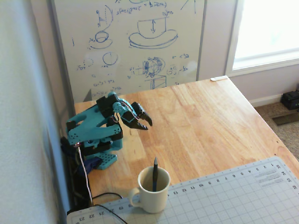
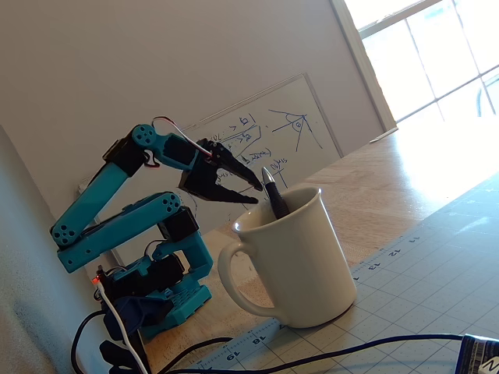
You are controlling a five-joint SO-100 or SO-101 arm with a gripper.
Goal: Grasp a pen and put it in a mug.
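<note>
Your pen (image 1: pixel 154 174) stands inside the mug (image 1: pixel 152 192), its upper end poking above the rim and leaning against the inner wall; in the low fixed view the pen (image 2: pixel 274 194) tilts toward the whiteboard side of the mug (image 2: pixel 300 261). The cream mug sits at the near edge of the wooden table (image 1: pixel 210 126), touching the top border of a grey gridded cutting mat (image 1: pixel 224 198), with its loop handle turned to the left in both fixed views.

Your teal arm (image 1: pixel 93 128) is folded close over its base at the table's left edge, well apart from the mug. The black gripper (image 1: pixel 144 122) points out over the wood and slightly down, its two fingers parted with a clear gap between the tips and nothing between them; the low fixed view shows the same spread gripper (image 2: pixel 253 192) against the whiteboard.

A whiteboard (image 1: pixel 135 37) covered in blue sketches leans against the wall behind the arm. A white cable (image 1: pixel 84 172) runs down from the base, where a small red light (image 2: pixel 97 278) glows, and a black cable (image 2: pixel 312 354) crosses the mat in the low view's foreground.
</note>
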